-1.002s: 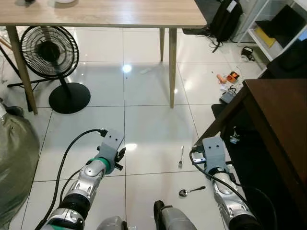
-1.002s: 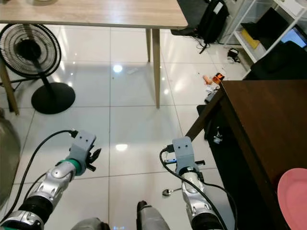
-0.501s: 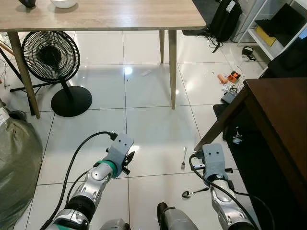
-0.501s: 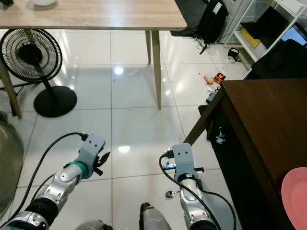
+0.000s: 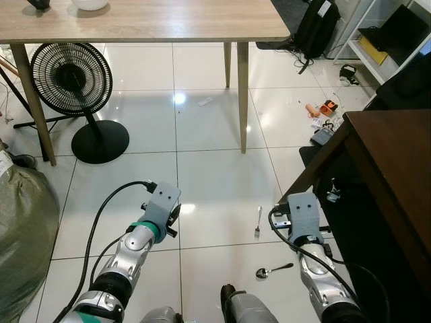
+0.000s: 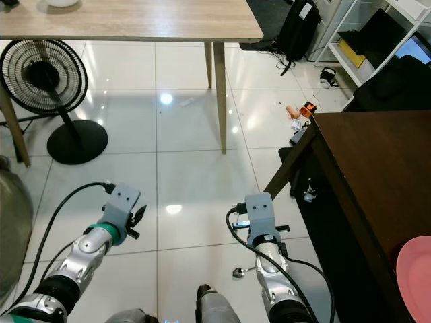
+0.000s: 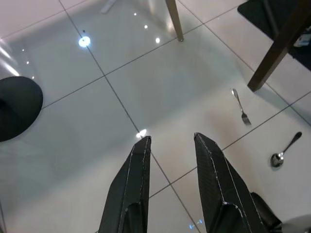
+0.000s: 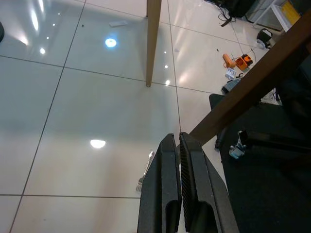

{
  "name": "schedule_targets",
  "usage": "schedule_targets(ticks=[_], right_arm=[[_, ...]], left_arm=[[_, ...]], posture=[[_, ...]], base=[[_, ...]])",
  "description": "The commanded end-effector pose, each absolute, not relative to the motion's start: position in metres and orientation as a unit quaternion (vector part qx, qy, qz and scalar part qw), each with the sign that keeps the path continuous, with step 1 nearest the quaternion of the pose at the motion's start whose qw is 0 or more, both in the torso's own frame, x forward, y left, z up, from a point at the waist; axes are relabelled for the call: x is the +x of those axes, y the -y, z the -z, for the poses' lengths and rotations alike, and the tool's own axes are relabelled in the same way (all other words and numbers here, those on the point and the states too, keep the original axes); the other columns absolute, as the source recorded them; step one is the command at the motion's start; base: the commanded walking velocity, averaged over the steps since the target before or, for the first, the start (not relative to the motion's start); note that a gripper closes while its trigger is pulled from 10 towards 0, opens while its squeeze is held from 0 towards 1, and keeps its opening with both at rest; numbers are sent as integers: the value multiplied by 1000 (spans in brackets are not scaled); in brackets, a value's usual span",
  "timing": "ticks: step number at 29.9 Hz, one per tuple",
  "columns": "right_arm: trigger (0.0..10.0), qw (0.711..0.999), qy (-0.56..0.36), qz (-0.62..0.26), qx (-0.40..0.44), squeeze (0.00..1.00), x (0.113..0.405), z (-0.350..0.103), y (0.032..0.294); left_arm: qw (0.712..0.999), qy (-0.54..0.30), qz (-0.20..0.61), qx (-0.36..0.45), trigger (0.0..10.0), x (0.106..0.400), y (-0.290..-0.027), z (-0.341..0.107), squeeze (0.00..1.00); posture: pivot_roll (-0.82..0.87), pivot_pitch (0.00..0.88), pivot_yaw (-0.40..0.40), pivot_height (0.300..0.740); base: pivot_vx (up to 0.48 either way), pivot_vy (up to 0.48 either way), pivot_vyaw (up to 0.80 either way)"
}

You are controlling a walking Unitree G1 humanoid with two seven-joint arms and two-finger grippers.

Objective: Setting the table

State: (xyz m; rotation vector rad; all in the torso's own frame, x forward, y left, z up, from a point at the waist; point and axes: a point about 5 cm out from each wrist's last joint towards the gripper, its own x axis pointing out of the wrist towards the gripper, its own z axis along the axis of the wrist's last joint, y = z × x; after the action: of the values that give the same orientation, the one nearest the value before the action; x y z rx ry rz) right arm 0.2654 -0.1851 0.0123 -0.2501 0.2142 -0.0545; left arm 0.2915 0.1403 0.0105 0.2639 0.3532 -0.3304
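Oddly, we find the slim silver metal fork (image 5: 257, 221) and small silver metal spoon (image 5: 273, 270) lying on the glossy white tiled floor (image 5: 209, 168) (presumably dropped). Our left gripper (image 7: 172, 160) hovers with fingers apart, the right gripper (image 8: 179, 160) with fingers pressed together, both empty above them.

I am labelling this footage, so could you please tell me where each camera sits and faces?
Head stereo eyes: look forward and down at white tiled floor; both silver arms show.
Left wrist: looks along open left pincer toward silver fork and silver spoon.
Right wrist: looks along shut right pincer, floorward.
Shared: the fork.

Left gripper (image 7: 170, 145) parted — right gripper (image 8: 179, 143) (closed).
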Motion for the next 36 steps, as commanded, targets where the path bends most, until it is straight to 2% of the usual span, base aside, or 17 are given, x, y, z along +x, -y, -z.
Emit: schedule_targets(ticks=[1, 17, 27, 36], right_arm=[[10000, 986, -110, 33, -121, 0, 263, -9, 187], [10000, 986, -111, 31, -117, 0, 262, -8, 188], [10000, 986, -110, -51, -117, 0, 262, -7, 171], [10000, 986, -106, -59, -114, 0, 270, -10, 164]], left_arm=[[962, -180, 158, 131, 10000, 288, -142, -6, 0], [964, -180, 143, 131, 10000, 289, -143, -6, 0], [964, -179, 134, 141, 10000, 284, -151, -3, 0], [965, -174, 132, 147, 10000, 284, -150, -3, 0]], posture=[[59, 44, 27, 740], [60, 50, 17, 740], [84, 53, -7, 740], [98, 54, -17, 740]], base=[[0, 0, 0], [0, 0, 0], [0, 0, 0], [0, 0, 0]])
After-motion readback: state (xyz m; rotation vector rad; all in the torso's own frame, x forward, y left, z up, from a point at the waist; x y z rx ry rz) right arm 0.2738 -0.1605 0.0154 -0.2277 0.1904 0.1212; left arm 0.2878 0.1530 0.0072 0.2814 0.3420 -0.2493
